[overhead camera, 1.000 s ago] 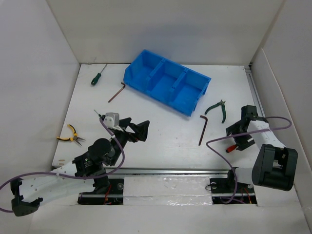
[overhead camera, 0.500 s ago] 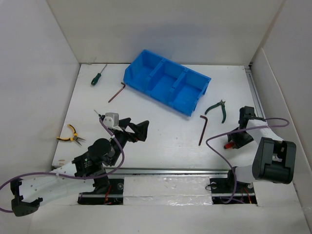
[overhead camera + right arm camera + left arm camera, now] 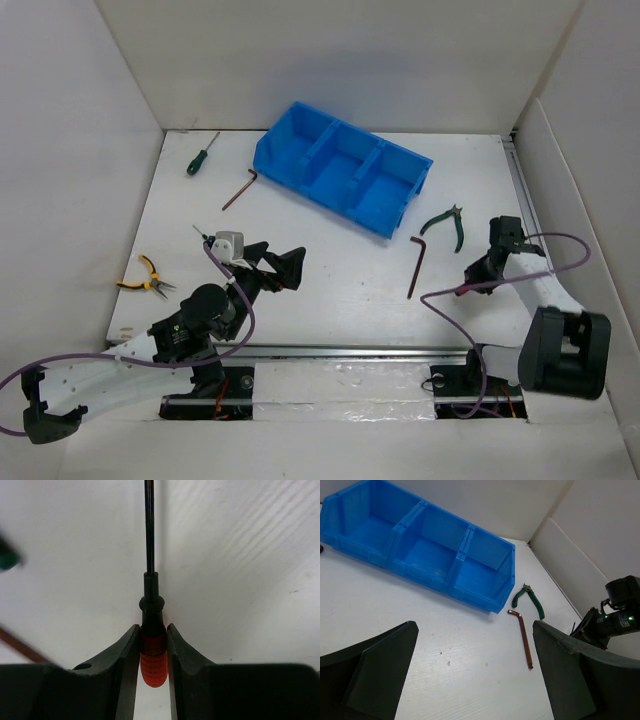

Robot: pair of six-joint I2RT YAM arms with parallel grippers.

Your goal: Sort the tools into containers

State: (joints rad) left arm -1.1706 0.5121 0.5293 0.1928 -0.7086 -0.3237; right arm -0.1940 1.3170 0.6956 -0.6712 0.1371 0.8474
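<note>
Overhead, the white table, walled on three sides, carries the blue bin lying aslant at its far middle, three compartments in a row. From the near left the left arm reaches in, its left jaws spread wide over bare table and holding nothing. At the near right the right arm bends low, its right jaws narrowed onto the red screwdriver, pressing either side of the ribbed handle. The shaft points straight away from the wrist, and whether the tool has left the table cannot be told.

The green pliers lie just beyond that grip, toward the bin. The hex key lies to its left. Well apart on the left are the second hex key near the bin's left end, the green screwdriver at the far corner, and the yellow pliers near the left edge.

A second ago the right jaws stood wide and the red handle was ungripped. The left arm has not moved.

The right wall and table edge stand close beside the right wrist. Open surface lies between hex key and left jaws.
</note>
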